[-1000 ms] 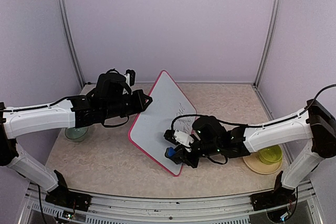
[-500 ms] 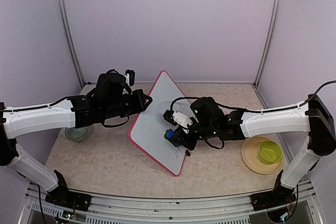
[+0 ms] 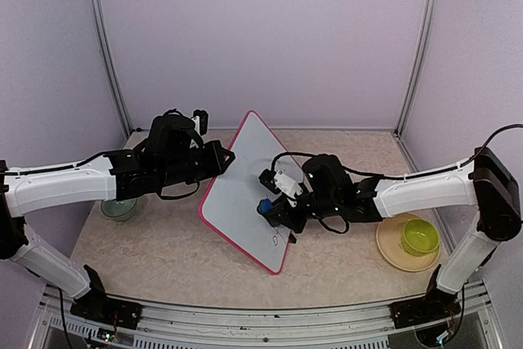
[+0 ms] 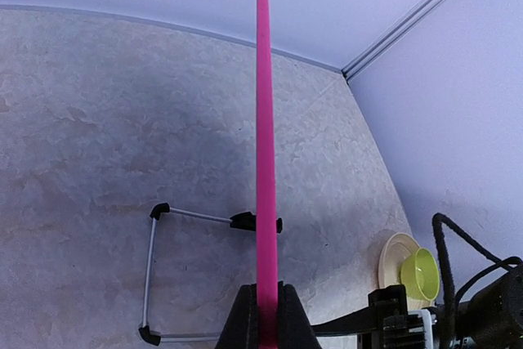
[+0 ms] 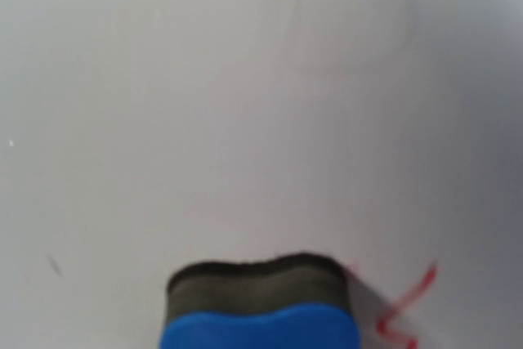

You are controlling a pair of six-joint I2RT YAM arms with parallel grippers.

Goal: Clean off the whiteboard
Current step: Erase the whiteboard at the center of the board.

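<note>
your right tool [image 3: 274, 208] grips a blue, felt-backed eraser [image 5: 261, 308] against the large white, pink-rimmed whiteboard [image 3: 245, 190], which your left tool [image 4: 261, 304] pinches by its rim. push too hard and the board may twist from that pinch. red marks [image 5: 404, 308] sit just beside the right tool, the rim runs near its wrist, and open white lies ahead.

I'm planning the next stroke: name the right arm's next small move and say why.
Probably slide the eraser a little to the right as the right wrist view shows it, across the whiteboard. Red marks lie just beside its dark pad there, not yet wiped.
</note>
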